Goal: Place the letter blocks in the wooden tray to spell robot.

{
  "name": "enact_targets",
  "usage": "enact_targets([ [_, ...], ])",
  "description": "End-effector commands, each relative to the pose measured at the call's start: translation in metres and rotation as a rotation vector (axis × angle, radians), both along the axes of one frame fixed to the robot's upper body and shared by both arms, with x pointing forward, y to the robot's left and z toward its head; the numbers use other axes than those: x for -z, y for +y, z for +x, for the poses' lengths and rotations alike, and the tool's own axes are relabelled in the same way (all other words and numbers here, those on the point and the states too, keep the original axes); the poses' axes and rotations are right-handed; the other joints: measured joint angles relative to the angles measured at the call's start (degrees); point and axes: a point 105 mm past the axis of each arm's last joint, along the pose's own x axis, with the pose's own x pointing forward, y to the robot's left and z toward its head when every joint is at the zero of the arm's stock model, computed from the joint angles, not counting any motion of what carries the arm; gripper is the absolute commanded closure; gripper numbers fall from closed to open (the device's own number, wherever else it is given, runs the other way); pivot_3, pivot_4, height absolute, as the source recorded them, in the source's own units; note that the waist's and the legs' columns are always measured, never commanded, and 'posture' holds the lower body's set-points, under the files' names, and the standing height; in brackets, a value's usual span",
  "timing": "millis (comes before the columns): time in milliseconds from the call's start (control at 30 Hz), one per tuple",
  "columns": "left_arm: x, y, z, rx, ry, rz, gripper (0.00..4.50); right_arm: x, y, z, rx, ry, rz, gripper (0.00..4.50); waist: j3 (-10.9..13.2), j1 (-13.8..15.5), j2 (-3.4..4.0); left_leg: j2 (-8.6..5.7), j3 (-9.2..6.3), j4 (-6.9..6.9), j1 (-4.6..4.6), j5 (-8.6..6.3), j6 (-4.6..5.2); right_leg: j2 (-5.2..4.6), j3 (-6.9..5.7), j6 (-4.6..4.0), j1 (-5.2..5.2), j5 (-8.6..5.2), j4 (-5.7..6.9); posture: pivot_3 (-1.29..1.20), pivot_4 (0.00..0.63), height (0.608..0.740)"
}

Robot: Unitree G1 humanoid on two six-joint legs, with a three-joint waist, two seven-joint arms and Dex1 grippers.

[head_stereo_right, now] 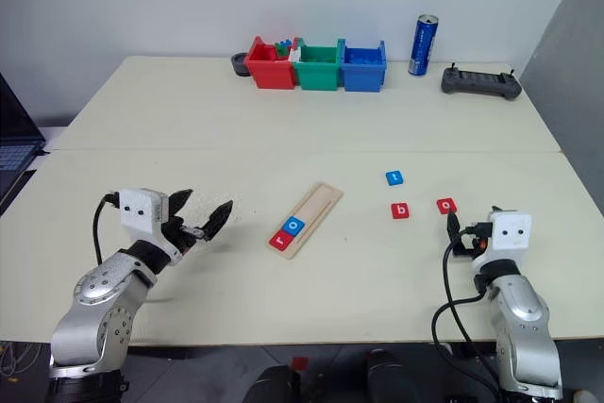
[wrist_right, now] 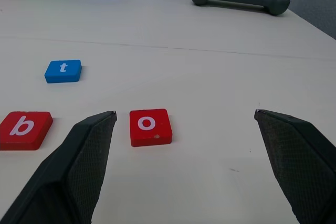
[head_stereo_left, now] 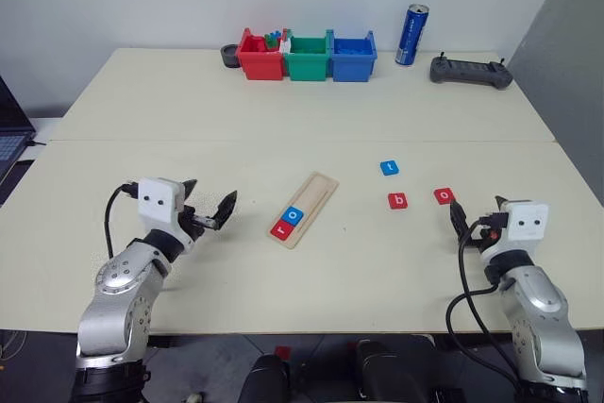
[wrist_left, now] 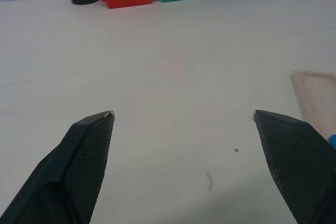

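With the right gripper (wrist_right: 184, 124) spread just short of the red o tile (wrist_right: 150, 126), a skewed pinch could skid it across the desk (head_stereo_left: 283, 129).

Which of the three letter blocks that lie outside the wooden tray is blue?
The t block is blue. The other two loose blocks, the b block and the o block, are red and lie nearer the robot than the t block.

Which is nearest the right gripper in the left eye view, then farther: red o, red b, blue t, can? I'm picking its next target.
From the right gripper:
1. Red o, just ahead, on its left.
2. Red b, farther left.
3. Blue t, left and farther back.
4. Can, at the table's far edge.
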Motion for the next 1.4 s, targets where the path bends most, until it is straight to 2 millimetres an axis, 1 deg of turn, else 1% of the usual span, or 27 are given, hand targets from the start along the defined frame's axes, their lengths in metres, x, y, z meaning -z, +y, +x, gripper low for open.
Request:
enact_targets([
  [33, -0.011, -0.025, -0.010, 0.151, -0.001, -0.029, 0.00, -0.011, 0.010, -0.004, -0.075, -0.043, -0.020, 0.02, 0.0, 0.0, 0.00, 0.00, 0.01, 0.00, 0.00, 0.00, 0.00, 0.00, 0.01, 0.00, 0.00, 0.00, 0.00, 0.00, 0.150, 0.740],
  [133, -0.006, -0.039, -0.018, 0.233, 0.049, -0.044, 0.00, -0.011, 0.026, -0.009, -0.189, -0.032, 0.001, 0.02, 0.0, -0.1, 0.00, 0.00, 0.01, 0.00, 0.01, 0.00, 0.00, 0.01, 0.01, 0.00, 0.00, 0.00, 0.01, 0.00, 0.150, 0.740],
  [167, -0.003, -0.044, -0.022, 0.263, 0.070, -0.046, 0.00, -0.009, 0.038, -0.012, -0.267, -0.012, 0.014, 0.02, 0.0, -0.1, 0.01, 0.01, 0.00, -0.01, 0.01, 0.00, 0.00, 0.01, 0.01, 0.00, 0.00, 0.00, 0.01, 0.00, 0.150, 0.740],
  [200, 0.000, -0.047, -0.024, 0.282, 0.086, -0.040, 0.00, -0.007, 0.051, -0.017, -0.356, 0.016, 0.029, 0.02, 0.0, -0.2, 0.01, 0.01, 0.00, -0.01, 0.01, 0.00, 0.00, 0.02, 0.01, 0.01, 0.00, -0.01, 0.01, 0.00, 0.150, 0.740],
  [233, 0.004, -0.050, -0.025, 0.291, 0.101, -0.033, 0.00, -0.004, 0.069, -0.025, -0.483, 0.066, 0.055, 0.02, 0.0, -0.2, 0.01, 0.01, 0.01, -0.01, 0.02, 0.00, 0.01, 0.02, 0.02, 0.01, 0.00, -0.01, 0.01, 0.00, 0.150, 0.740],
  [300, 0.011, -0.055, -0.026, 0.294, 0.124, -0.013, 0.00, -0.002, 0.092, -0.041, -0.657, 0.132, 0.074, 0.02, 0.0, -0.1, 0.01, 0.01, -0.01, -0.01, 0.02, 0.00, 0.01, 0.02, 0.01, 0.01, 0.01, -0.01, 0.00, 0.00, 0.150, 0.740],
  [333, 0.014, -0.056, -0.026, 0.290, 0.131, 0.002, 0.00, -0.003, 0.100, -0.047, -0.723, 0.155, 0.066, 0.02, 0.0, -0.1, 0.01, 0.01, -0.04, 0.01, 0.01, 0.00, 0.01, 0.02, -0.02, 0.01, 0.01, -0.01, -0.01, 0.00, 0.150, 0.740],
  [400, 0.020, -0.060, -0.026, 0.285, 0.142, 0.026, 0.00, -0.004, 0.108, -0.056, -0.811, 0.184, 0.021, 0.02, 0.0, -0.1, 0.00, 0.00, -0.03, 0.02, 0.01, 0.00, 0.01, 0.02, -0.01, 0.08, 0.03, -0.05, -0.01, 0.00, 0.150, 0.740],
  [500, 0.028, -0.064, -0.024, 0.258, 0.143, 0.075, 0.00, -0.004, 0.111, -0.059, -0.867, 0.201, -0.033, 0.02, 0.0, 0.0, -0.01, 0.00, -0.02, 0.04, 0.01, 0.00, 0.01, 0.02, 0.01, 0.20, 0.04, -0.12, -0.03, 0.00, 0.150, 0.740],
  [600, 0.036, -0.075, -0.028, 0.288, 0.160, 0.095, 0.00, -0.004, 0.112, -0.059, -0.881, 0.201, -0.052, 0.02, 0.0, 0.0, -0.02, 0.00, -0.03, 0.03, 0.01, 0.00, 0.01, 0.03, 0.00, 0.27, 0.04, -0.16, -0.04, 0.00, 0.150, 0.740],
  [733, 0.035, -0.087, -0.026, 0.295, 0.158, 0.089, 0.00, -0.003, 0.113, -0.062, -0.899, 0.205, -0.074, 0.02, 0.0, 0.2, -0.02, 0.00, -0.02, 0.03, 0.00, 0.00, 0.01, 0.02, 0.01, 0.26, 0.04, -0.15, -0.05, 0.00, 0.150, 0.740],
  [900, 0.041, -0.095, -0.019, 0.261, 0.171, 0.105, 0.00, 0.001, 0.113, -0.064, -0.895, 0.217, -0.076, 0.02, 0.0, 0.3, -0.03, 0.00, -0.01, 0.04, 0.00, 0.00, 0.01, 0.02, 0.01, 0.26, 0.04, -0.16, -0.04, 0.00, 0.150, 0.740],
  [1067, 0.046, -0.103, -0.017, 0.263, 0.193, 0.115, 0.00, 0.003, 0.113, -0.066, -0.896, 0.226, -0.074, 0.02, 0.0, 0.3, -0.03, -0.01, -0.02, 0.03, 0.00, 0.00, 0.01, 0.02, 0.01, 0.11, 0.04, -0.07, -0.04, 0.00, 0.150, 0.740],
  [1167, 0.049, -0.103, -0.017, 0.241, 0.214, 0.109, 0.00, 0.003, 0.113, -0.067, -0.896, 0.228, -0.074, 0.02, 0.0, 0.3, -0.03, -0.01, -0.02, 0.03, 0.00, 0.00, 0.01, 0.03, 0.01, 0.12, 0.04, -0.07, -0.04, 0.00, 0.150, 0.740],
  [1400, 0.056, -0.091, -0.015, 0.140, 0.269, 0.095, 0.00, 0.003, 0.114, -0.070, -0.903, 0.241, -0.069, 0.02, 0.0, 0.3, -0.03, -0.01, -0.02, 0.04, 0.04, 0.00, 0.01, 0.03, 0.01, 0.16, 0.07, -0.10, -0.03, 0.00, 0.150, 0.740],
])
